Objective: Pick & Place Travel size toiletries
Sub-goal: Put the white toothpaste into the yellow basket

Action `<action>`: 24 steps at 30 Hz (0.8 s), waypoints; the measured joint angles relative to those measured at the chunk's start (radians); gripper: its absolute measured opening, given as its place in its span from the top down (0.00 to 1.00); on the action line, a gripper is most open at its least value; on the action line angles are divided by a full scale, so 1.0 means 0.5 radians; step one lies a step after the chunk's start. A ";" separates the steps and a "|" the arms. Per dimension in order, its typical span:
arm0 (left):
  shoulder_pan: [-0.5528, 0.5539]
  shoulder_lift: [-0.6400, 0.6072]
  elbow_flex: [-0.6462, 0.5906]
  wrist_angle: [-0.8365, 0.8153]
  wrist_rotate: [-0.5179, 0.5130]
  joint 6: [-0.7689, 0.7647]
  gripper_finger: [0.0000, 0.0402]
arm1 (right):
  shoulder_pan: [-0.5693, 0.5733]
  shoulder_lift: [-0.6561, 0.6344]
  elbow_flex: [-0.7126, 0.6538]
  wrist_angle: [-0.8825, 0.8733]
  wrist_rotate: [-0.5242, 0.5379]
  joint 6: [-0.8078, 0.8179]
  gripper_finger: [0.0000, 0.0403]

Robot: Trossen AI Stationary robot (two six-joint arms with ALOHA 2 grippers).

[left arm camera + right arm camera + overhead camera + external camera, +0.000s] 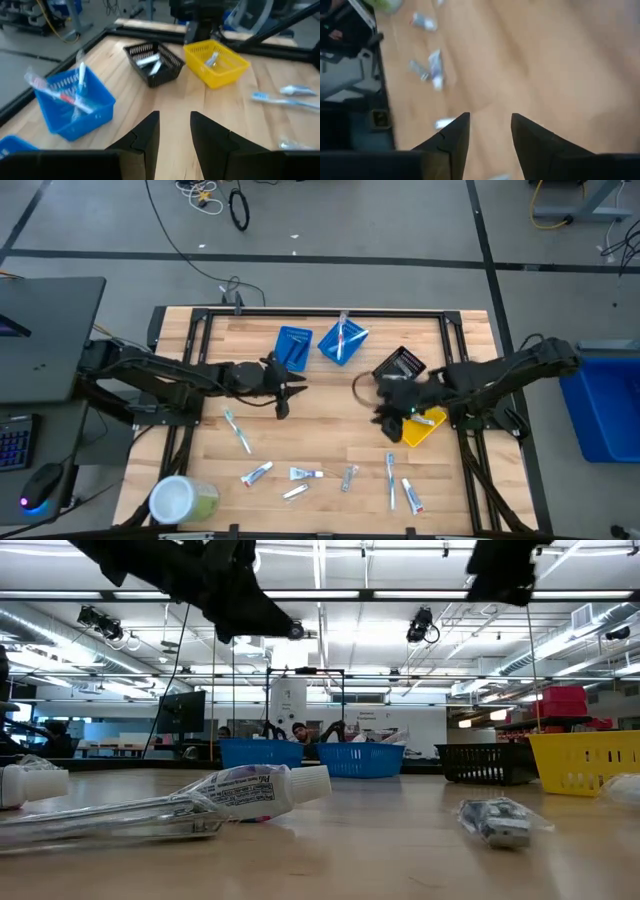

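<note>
Left tool (283, 392) narrowly parted, empty, mid-tabletop | right tool (385, 418) narrowly parted, empty, beside yellow bin (424, 426) | loose toiletries lie nearside of both; nearest the left tool, we judge, the toothbrush (238, 430), long axis slanting near-right | we count seven loose items, four bins: two blue, one black, one yellow.

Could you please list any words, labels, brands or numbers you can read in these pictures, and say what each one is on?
None can be read with confidence.
Wrapped tube lying nearest in the low view: printed markings, too blurred to read.
Small foil packet beside it: no legible text.
Tubes on the table in the high view, such as this one: marks too small to read.
Signs on the far wall: too small to read.
</note>
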 joint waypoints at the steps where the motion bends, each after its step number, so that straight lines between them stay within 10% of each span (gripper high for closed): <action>1: 0.015 -0.003 -0.012 -0.017 -0.002 -0.012 0.70 | 0.058 0.045 0.038 -0.045 -0.001 0.109 0.63; 11: 0.113 0.043 -0.009 0.019 -0.016 -0.009 0.70 | 0.623 0.504 0.064 -0.403 -0.667 1.407 0.59; 24: 0.128 0.106 -0.005 0.044 -0.014 0.007 0.70 | 0.890 1.055 0.064 -0.133 -0.682 1.753 0.49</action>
